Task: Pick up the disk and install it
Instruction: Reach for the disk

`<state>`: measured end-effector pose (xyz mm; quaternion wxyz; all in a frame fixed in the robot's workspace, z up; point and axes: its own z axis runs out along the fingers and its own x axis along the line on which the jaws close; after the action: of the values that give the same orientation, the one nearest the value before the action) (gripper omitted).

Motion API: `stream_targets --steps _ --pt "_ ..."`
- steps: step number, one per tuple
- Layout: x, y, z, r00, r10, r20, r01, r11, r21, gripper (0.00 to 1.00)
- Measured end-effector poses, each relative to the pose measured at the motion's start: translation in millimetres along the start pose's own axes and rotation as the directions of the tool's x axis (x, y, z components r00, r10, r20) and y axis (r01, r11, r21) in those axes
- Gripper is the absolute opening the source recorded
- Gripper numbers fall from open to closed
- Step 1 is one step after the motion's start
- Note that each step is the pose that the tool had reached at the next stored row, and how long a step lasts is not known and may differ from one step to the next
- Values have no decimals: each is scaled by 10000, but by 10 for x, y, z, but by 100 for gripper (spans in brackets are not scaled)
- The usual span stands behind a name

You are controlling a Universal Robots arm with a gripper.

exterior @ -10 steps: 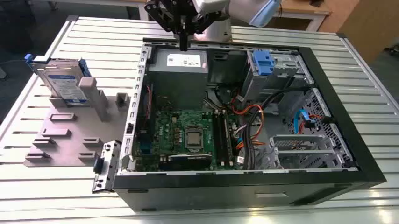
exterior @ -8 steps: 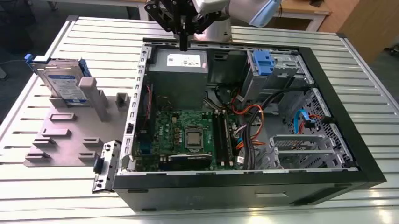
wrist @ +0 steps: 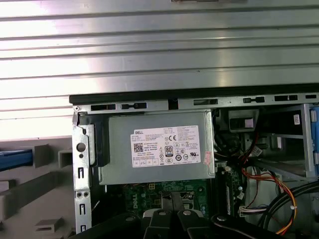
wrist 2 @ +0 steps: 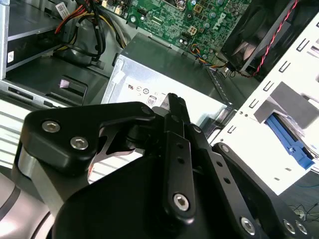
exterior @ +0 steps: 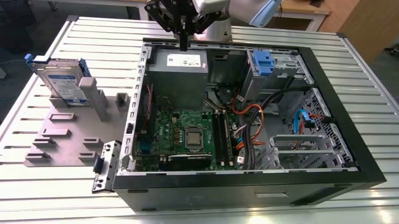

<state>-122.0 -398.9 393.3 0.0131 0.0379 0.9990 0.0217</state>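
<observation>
Exterior view, upper left: the disk (exterior: 62, 80), a flat silver metal hard drive with a white-and-blue label and blue plastic rails, stands on edge in a slot of the grey plastic fixture plate (exterior: 65, 133). Its lower part is hidden behind a grey upright of the plate. Nothing grips it.

Top centre of the exterior view: black two-finger gripper (exterior: 184, 45), fingers pointing down and pressed together, nothing between them. The arm above is cut off by the frame edge. The tip hangs over the far rim of the open black computer case (exterior: 249, 186), just above the grey metal power-supply box (exterior: 177, 79) with its white sticker, and well apart from the disk.

In the second wrist view the gripper (wrist 2: 175, 103) is clenched and empty, and its black linkage hides much of the power-supply box (wrist 2: 164, 67).

Inside the case: green motherboard (exterior: 187, 133); blue-tabbed grey metal drive cage (exterior: 265, 65) at upper right, interior partly hidden by cables.

First wrist view: a blue strip (wrist: 15, 160) is cut off at the frame edge; what it belongs to cannot be told.

All sits on a ribbed aluminium table (exterior: 56, 196).
</observation>
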Motion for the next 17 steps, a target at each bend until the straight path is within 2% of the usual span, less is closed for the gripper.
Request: stream_targets --steps 3,7,17 --pt "10 -1 0 10000 2 0 -2 10000 0 11" --pt "59 -5 0 10000 0 0 0 10000 0 11" --pt "244 -10 6 10000 -1 0 1 10000 0 11"
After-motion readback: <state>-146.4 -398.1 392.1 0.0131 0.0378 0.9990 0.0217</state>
